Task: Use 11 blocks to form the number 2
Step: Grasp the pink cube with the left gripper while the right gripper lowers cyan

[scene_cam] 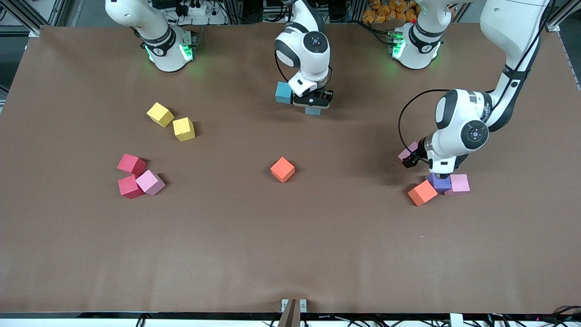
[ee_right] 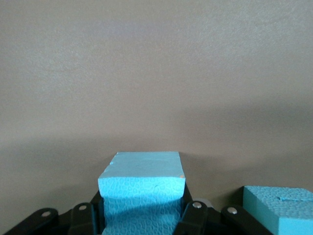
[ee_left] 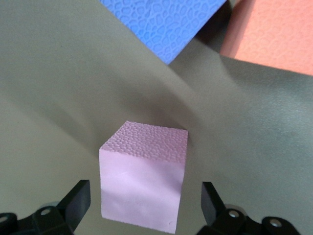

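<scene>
Both arms are glossy white with rounded, bulbous joint housings. Dark grey round caps mark the joints, and black bands ring the links near the bases, where green lights glow. A thin black cable loops out from each wrist. The left end effector (scene_cam: 410,160) is black; its fingers (ee_left: 77,201) are black, squared blocks on a body with small silver screws. The right end effector (scene_cam: 313,101) is also black, with matching silver screw heads.

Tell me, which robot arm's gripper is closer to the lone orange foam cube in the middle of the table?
The right. The right gripper, shut on a cyan foam cube, sits nearer that orange cube. The left gripper, open, is low among the cubes at the left arm's end, straddling a pink cube.
</scene>
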Tool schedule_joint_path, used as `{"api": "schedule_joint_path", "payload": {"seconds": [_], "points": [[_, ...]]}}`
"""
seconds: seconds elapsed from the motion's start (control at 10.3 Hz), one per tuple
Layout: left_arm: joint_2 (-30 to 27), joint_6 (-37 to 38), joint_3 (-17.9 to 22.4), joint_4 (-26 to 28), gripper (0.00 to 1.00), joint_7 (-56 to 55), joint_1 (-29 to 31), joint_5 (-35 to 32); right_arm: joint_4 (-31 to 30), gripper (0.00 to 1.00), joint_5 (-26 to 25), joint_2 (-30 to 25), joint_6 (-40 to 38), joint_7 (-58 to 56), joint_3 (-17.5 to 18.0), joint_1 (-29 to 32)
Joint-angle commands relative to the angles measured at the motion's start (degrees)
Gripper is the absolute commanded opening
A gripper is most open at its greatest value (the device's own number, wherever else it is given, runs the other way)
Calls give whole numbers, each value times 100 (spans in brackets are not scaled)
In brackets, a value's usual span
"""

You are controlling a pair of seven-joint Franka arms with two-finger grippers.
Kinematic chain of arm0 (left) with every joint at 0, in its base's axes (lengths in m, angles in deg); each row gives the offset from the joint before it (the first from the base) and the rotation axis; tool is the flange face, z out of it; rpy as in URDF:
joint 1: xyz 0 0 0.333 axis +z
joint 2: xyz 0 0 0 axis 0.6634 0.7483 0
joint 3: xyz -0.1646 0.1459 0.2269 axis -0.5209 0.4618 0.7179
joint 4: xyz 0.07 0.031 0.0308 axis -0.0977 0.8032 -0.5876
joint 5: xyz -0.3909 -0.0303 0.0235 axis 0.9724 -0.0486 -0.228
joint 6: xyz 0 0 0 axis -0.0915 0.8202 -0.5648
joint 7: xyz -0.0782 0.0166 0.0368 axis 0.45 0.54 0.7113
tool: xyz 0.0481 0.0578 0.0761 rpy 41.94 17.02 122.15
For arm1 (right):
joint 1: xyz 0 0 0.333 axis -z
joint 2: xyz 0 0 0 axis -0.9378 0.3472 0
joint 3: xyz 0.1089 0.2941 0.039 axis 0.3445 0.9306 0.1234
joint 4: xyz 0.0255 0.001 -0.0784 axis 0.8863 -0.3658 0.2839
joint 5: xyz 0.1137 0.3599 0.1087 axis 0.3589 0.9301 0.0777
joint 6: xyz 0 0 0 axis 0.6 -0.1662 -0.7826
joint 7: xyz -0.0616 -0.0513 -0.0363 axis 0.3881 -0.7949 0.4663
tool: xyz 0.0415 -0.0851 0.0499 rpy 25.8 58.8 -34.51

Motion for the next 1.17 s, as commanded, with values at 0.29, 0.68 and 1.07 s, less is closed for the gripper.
{"api": "schedule_joint_path", "payload": {"seconds": [0.29,0.68,1.07], "points": [[235,-234,93,-122,60,72,-116,-129,16,84,96,47,15,314,-50,-34],[226,-234,84,-447,23,-41,-299,-129,16,100,96,-15,-38,201,-59,36],[235,-226,84,-580,22,-68,-397,-129,8,100,-18,29,-3,165,-59,19]]}}
